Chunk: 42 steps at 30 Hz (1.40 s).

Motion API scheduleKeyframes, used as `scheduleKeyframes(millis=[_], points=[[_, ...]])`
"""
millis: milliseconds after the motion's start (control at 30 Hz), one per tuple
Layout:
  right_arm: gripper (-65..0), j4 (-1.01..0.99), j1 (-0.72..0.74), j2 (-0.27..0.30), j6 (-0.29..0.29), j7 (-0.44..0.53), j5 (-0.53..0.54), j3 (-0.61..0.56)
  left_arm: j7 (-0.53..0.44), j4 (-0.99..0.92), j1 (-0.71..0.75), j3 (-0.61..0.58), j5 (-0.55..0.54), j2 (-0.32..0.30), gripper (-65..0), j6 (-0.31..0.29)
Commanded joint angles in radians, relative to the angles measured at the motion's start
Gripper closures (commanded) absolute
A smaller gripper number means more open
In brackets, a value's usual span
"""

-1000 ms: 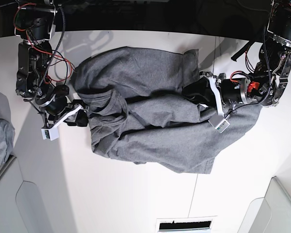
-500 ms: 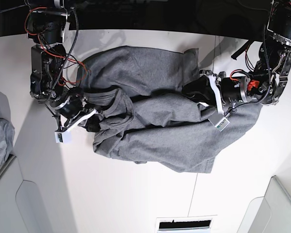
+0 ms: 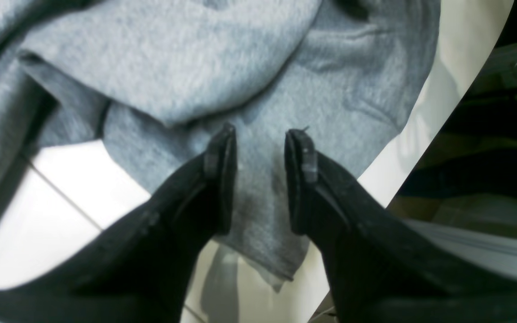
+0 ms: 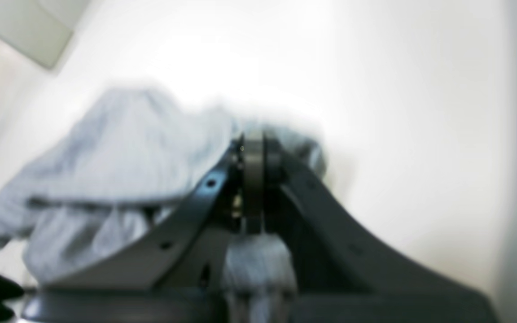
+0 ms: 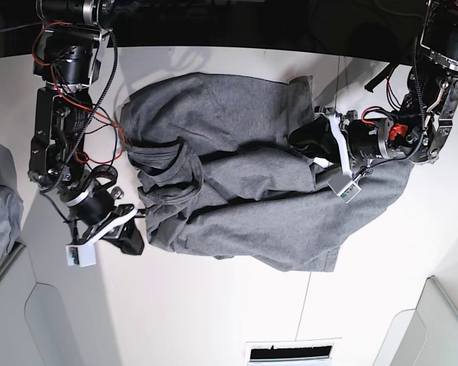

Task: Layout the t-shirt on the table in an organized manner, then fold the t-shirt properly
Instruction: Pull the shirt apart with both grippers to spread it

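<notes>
Layout step, no fold yet. T-shirt (image 5: 237, 191) lies bunched mid-tabletop (image 5: 214, 320), soft heather-grey knit, deep creases, layers overlapping. Right end effector (image 4: 254, 148) is shut and empty just off the shirt's edge at the side near the dark neckline trim (image 5: 168, 156). Left end effector (image 3: 258, 148) sits over the opposite side with jaws apart, cloth between them, not pinched. My read: both need a grip next, then both draw apart to flatten.

Crumpled grey t-shirt (image 5: 244, 191) on white table (image 5: 214, 320)
</notes>
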State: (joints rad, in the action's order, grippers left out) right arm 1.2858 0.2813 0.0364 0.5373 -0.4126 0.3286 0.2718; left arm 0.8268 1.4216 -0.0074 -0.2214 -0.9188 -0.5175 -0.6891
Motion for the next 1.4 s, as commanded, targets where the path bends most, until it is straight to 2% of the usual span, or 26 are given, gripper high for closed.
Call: scheduleKeyframes(millis=[0,133,233,400,500,533,567,600,800,967,1067,1200,1333,1367], points=[[0.0,0.056,0.026,0.006,0.013,-0.003,0.019,0.003,-0.014,0.012,-0.01,0.006,-0.019,-0.012,-21.5,-0.009],[0.0,0.172,0.029,0.023,0.012,-0.058,0.019,0.003,-0.015,0.012,0.012,0.006,-0.019,-0.011,-21.5,-0.009],[0.0,0.177,0.027,0.042,0.012,-0.063,0.016,0.003,-0.015,0.012,0.034,0.006,-0.024,-0.011,-21.6,-0.009],[0.0,0.173,-0.001,0.056,0.009,-0.114,-0.056,0.003,-0.015,0.012,0.055,0.006,-0.058,-0.003,-21.6,-0.009],[-25.1,0.13,-0.031,0.063,0.009,-0.1,-0.055,0.002,-0.014,0.012,0.058,0.006,-0.057,0.023,-21.6,-0.009],[-31.6,0.097,-0.033,0.064,0.009,-0.085,-0.056,0.002,-0.015,0.012,0.058,0.006,-0.057,0.032,-21.6,-0.009],[-35.4,0.056,-0.033,0.066,0.009,-0.063,-0.056,0.002,-0.015,0.013,0.057,0.006,-0.057,0.042,-21.6,-0.009],[-36.3,0.012,-0.032,0.066,0.009,-0.031,-0.056,0.001,-0.014,0.013,0.058,0.006,-0.057,0.051,-21.6,-0.009],[-36.2,-0.201,-0.026,0.062,0.022,0.126,-0.048,-0.003,-0.01,0.012,0.063,0.006,-0.056,0.074,-21.6,-0.009],[-35.5,-0.234,-0.027,0.06,0.024,0.154,-0.048,-0.067,-0.011,0.013,0.063,0.006,-0.049,0.074,-21.6,-0.009],[-26.0,-0.248,-0.027,0.06,0.016,0.155,-0.049,-0.116,-0.011,0.013,0.063,0.006,-0.049,0.074,-21.6,-0.009],[-18.1,-0.258,-0.027,0.06,0.016,0.174,-0.049,-0.166,-0.011,0.013,0.063,0.006,-0.049,0.074,-21.6,-0.009],[0.0,-0.257,-0.026,0.06,0.017,0.186,-0.049,-0.177,-0.011,0.013,0.063,0.006,-0.047,0.074,-21.6,-0.009],[0.0,-0.256,-0.026,0.06,0.017,0.192,-0.049,-0.174,-0.011,0.013,0.063,0.006,-0.041,0.074,-21.6,-0.009]])
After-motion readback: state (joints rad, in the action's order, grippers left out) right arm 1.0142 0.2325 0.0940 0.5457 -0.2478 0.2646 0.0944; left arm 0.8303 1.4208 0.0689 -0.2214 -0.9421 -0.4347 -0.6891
